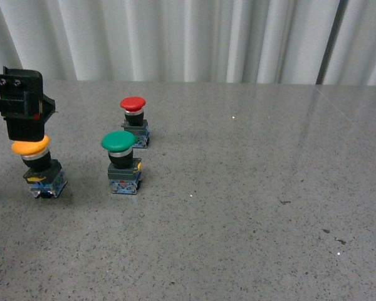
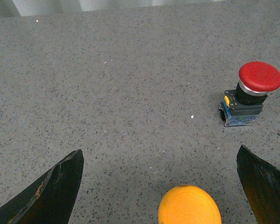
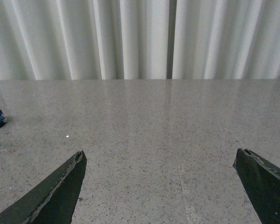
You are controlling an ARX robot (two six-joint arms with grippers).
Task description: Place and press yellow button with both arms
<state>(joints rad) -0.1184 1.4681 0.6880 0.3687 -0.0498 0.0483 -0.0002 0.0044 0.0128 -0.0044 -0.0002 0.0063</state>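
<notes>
Currently your left claw [image 2: 159, 153] hangs spread wide directly over the yellow button [image 1: 39, 164], gripping nothing, probably lined up to close on its cap. The button stands upright at the left side of the desk [image 1: 250, 207], near the green switch [image 1: 120, 160]. Your right claw [image 3: 159, 153] is equally wide and empty, well apart, above speckled grey stone with a pale pleated curtain [image 3: 140, 37] behind.

Three small plastic push-button switches with round mushroom caps on blue-black bases, one yellow-capped switch [image 1: 30, 148], one green-capped switch [image 1: 118, 141], one red-capped switch [image 1: 133, 103], two black two-finger grippers, left gripper [image 2: 159, 148] and right gripper [image 3: 159, 151], one grey speckled table [image 1: 250, 188], one white pleated curtain [image 1: 175, 37]
</notes>
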